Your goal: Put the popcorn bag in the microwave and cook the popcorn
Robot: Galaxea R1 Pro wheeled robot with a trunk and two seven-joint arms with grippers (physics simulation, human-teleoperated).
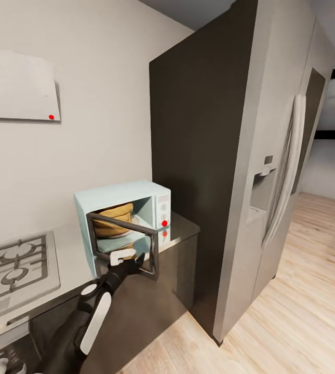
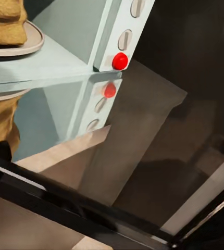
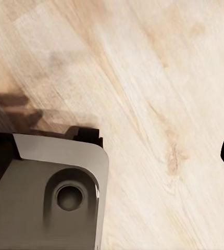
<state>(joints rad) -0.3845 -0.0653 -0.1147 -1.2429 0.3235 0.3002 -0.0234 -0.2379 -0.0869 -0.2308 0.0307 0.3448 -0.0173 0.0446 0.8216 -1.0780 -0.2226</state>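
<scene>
The pale mint-blue microwave (image 1: pixel 105 195) stands on the steel countertop (image 1: pixel 180 226) next to the wall. Its dark glass door (image 1: pixel 153 249) hangs partly open toward me. Inside, the tan popcorn bag (image 1: pixel 114 214) sits upright on the round plate (image 1: pixel 112 235). My left gripper (image 1: pixel 135 258) is at the lower edge of the door, and its fingers are too small to read. The left wrist view shows the bag (image 2: pixel 5 23), the microwave's red light (image 2: pixel 120 61) and the door's dark frame (image 2: pixel 65 200) close up. No popcorn is visible.
A gas hob (image 1: pixel 14 267) lies in the countertop left of the microwave. A tall grey fridge (image 1: pixel 271 171) stands right of the counter end. Light wood floor (image 3: pixel 143 78) stretches to the right. A grey part of my base (image 3: pixel 54 192) shows in the right wrist view.
</scene>
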